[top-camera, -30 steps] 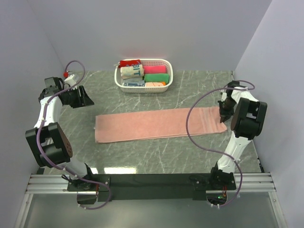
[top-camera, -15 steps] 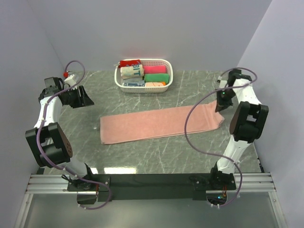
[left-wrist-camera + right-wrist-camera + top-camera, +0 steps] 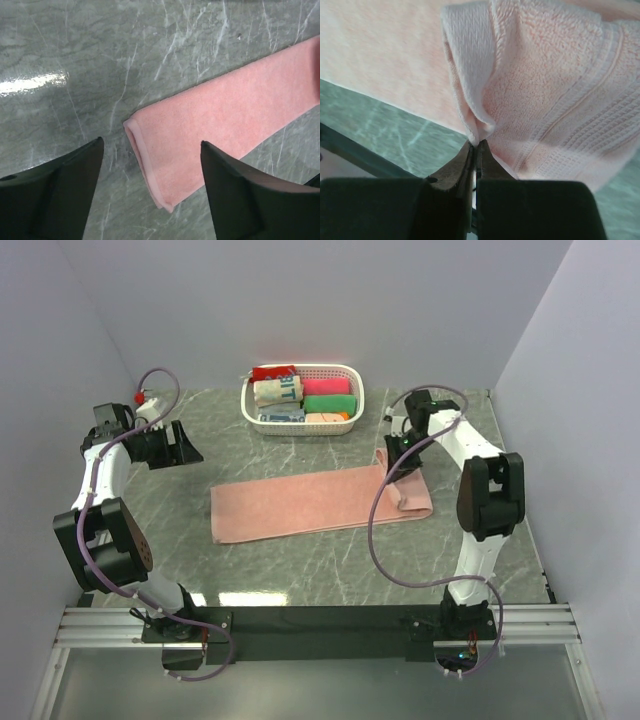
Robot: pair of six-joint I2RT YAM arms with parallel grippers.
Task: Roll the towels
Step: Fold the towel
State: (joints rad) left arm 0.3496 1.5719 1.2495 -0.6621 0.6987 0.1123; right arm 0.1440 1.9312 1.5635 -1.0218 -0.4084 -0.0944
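The salmon-pink towel (image 3: 300,502) lies lengthwise across the middle of the table. Its right end is lifted and folded back to the left over itself. My right gripper (image 3: 398,462) is shut on that end; the right wrist view shows the towel's hem (image 3: 480,125) pinched between the closed fingers (image 3: 492,162). My left gripper (image 3: 183,448) is open and empty, raised above the table to the upper left of the towel. The left wrist view shows the towel's left end (image 3: 165,150) lying flat below and between the open fingers (image 3: 75,175).
A white plastic basket (image 3: 358,390) stands at the back centre and holds several rolled cloths in red, cream, green and magenta. Purple walls close in the table on the left, back and right. The arm bases and a metal rail run along the near edge.
My right gripper has carried the towel's right end up and leftward, folding it over the towel. The whole towel has slid a little to the right. The left arm has stayed put.
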